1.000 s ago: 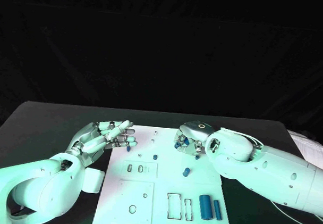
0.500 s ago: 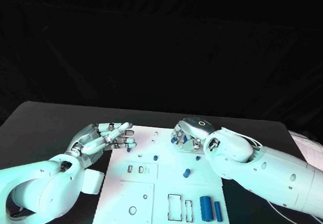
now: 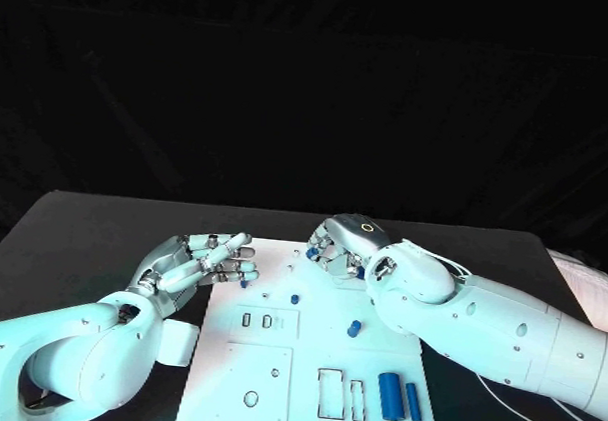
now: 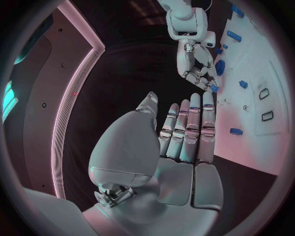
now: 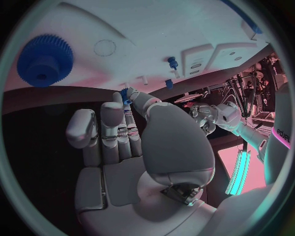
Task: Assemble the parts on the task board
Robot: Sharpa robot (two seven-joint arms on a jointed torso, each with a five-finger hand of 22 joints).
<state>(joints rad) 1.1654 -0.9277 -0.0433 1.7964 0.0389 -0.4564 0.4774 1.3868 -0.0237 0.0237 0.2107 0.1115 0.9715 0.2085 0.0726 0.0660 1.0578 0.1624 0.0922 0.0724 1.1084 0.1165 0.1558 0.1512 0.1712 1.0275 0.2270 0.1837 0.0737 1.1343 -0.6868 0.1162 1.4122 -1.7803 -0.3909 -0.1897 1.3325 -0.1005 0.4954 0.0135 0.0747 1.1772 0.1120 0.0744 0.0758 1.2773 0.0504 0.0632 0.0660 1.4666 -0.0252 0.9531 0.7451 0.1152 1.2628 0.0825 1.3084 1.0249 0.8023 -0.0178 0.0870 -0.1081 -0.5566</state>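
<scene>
Black surface [image 3: 86, 220] carries the white task board [image 3: 303, 381], where the right hand [image 3: 342, 246] pinches a small blue part [image 5: 125, 97] over its far edge for seating, while the left hand [image 3: 197, 264] waits open-fingered, holding nothing.

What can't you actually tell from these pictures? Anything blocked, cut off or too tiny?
- Head view: the right hand covers the far end of the task board; whatever lies beneath it is hidden.
- Right wrist view: a small blue part sits at the fingertips; its shape is too small to tell.
- Right wrist view: the blue gear lies near the circle's rim, distorted.
- Head view: the board's near end is cut off by the picture's bottom edge.
</scene>
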